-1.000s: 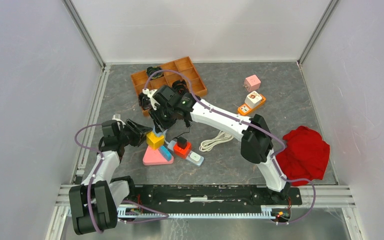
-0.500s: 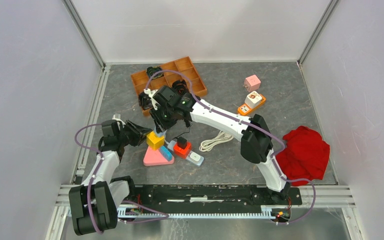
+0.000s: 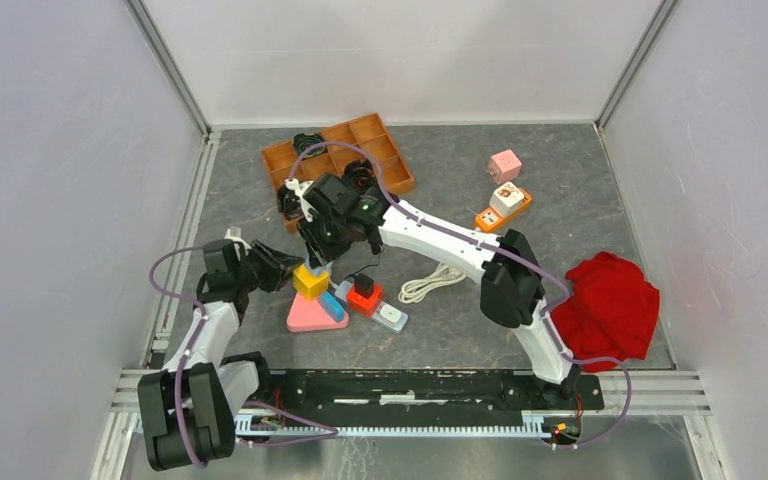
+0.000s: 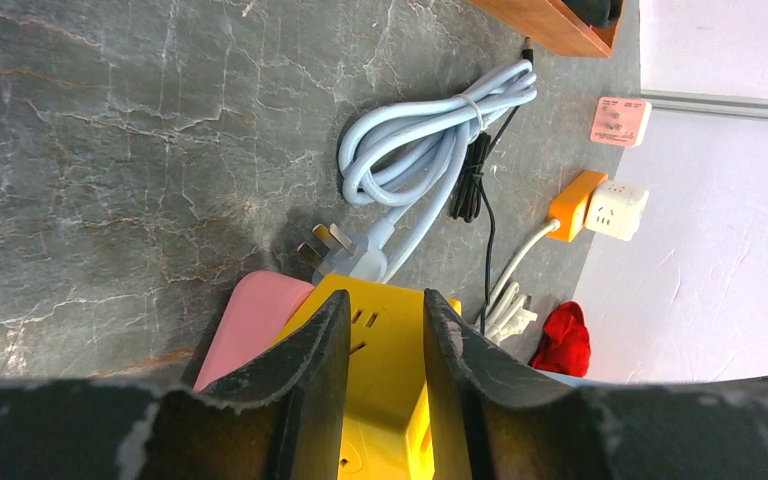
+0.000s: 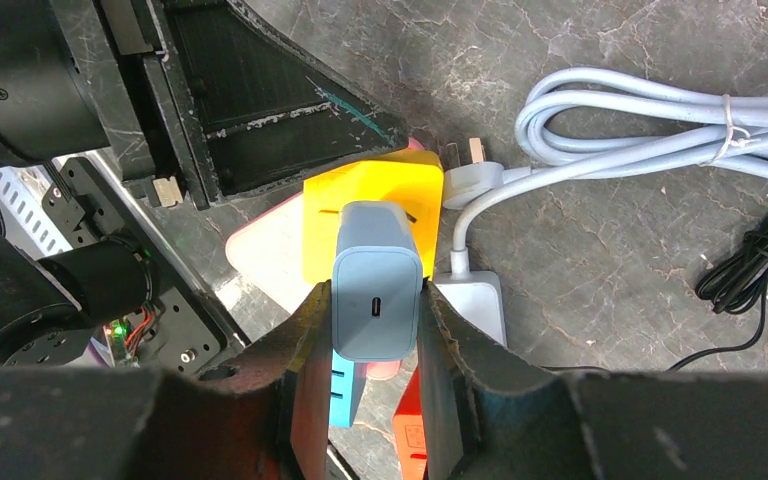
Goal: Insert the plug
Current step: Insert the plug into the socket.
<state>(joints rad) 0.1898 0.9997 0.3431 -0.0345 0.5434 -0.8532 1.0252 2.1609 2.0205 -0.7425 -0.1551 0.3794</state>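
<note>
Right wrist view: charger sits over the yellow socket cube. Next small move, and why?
Probably ease the right gripper straight down: it grips the charger right above the yellow socket cube, which has the left gripper at its side. Prong alignment is hidden, so go slowly.

The plug (image 5: 377, 300) is a pale grey-blue charger block. It is pinched upright in the right gripper (image 5: 374, 292), with its small oval port facing the wrist camera. It sits directly over the yellow socket cube (image 5: 360, 205). The cube's slotted face shows between the fingers of the left gripper (image 4: 381, 312), which is at the cube's side, by a pink block (image 4: 250, 325).
</note>
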